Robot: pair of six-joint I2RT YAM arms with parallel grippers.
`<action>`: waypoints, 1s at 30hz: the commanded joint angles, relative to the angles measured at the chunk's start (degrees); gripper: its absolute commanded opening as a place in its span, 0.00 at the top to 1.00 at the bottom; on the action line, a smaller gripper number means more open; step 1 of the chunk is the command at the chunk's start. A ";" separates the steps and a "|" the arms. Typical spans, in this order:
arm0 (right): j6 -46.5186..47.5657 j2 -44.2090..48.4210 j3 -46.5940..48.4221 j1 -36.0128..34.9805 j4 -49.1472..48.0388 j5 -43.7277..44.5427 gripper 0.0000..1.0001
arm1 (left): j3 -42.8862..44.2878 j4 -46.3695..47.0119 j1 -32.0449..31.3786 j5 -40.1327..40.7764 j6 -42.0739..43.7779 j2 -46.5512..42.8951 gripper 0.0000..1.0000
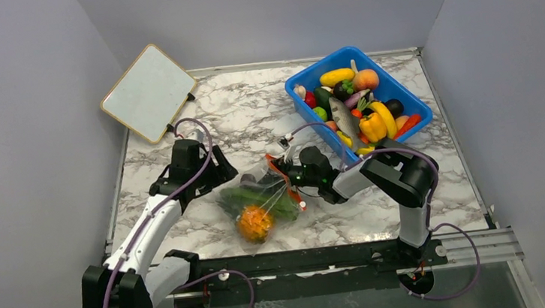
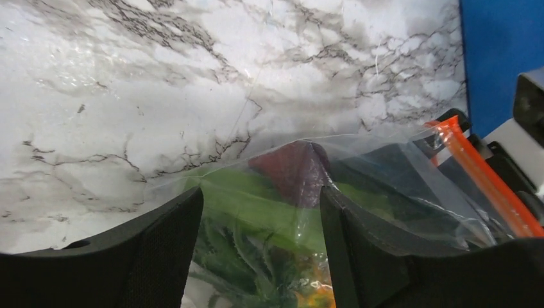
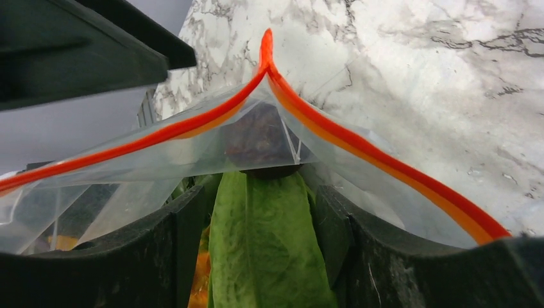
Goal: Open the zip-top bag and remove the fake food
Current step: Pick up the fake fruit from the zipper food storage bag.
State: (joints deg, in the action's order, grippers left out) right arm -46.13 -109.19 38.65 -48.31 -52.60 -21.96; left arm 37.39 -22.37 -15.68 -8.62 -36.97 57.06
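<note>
Both arms tend the zip-top bag [image 1: 262,194] by the bench's [image 1: 251,118] near edge: mouth open, left gripper [image 2: 260,199] fingers closing, right gripper [image 3: 263,192] fingers straddling the green leaf [image 3: 263,256], grip unclear, so pulling it out seems next.

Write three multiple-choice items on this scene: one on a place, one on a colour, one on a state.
1. Where on the marble-patterned table does the blue plastic bin stand?
A. Far right
B. Near left
C. Centre

2. What colour is the zip strip of the clear plastic zip-top bag?
A. Green
B. Red-orange
C. Black

3. How is the bag's mouth?
A. Sealed flat
B. Parted open
C. Knotted

Answers:
1 A: the top view shows it at the far right.
2 B: the right wrist view shows a red-orange strip.
3 B: the strip's two halves spread apart from one corner.
</note>
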 commanded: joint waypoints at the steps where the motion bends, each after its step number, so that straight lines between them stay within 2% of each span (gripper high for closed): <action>1: 1.15 0.60 2.57 -0.02 1.72 -3.62 0.36 | -2.51 8.39 1.39 -6.42 -1.46 3.04 0.34; 6: 0.17 -0.94 4.69 -0.03 1.98 -5.46 0.36 | -5.43 13.01 1.97 -7.66 -3.20 8.07 0.50; 9: 0.78 -1.46 5.29 -0.03 2.01 -5.47 0.36 | -7.63 15.75 1.97 -8.17 -3.20 9.96 0.65; 13: 4.53 -2.17 8.68 -0.39 8.83 -5.47 0.36 | -9.98 19.97 1.97 -11.03 -3.84 11.97 0.82; 24: 10.98 -4.68 17.22 -1.65 31.44 2.83 0.36 | -12.53 22.26 1.97 -11.73 -3.97 12.60 0.86; 29: 10.87 -6.51 19.79 -2.30 34.34 1.90 0.35 | -13.88 23.92 1.97 -12.63 -4.68 12.20 0.87; 30: 9.86 -6.82 19.97 -2.30 34.31 1.79 0.37 | -14.02 24.23 1.97 -12.99 -4.70 12.20 0.87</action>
State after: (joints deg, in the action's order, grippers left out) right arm -36.95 -113.30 57.08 -49.89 -23.40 -21.43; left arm 24.80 -0.27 -13.65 -18.68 -40.86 69.60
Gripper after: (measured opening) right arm 0.647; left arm 0.130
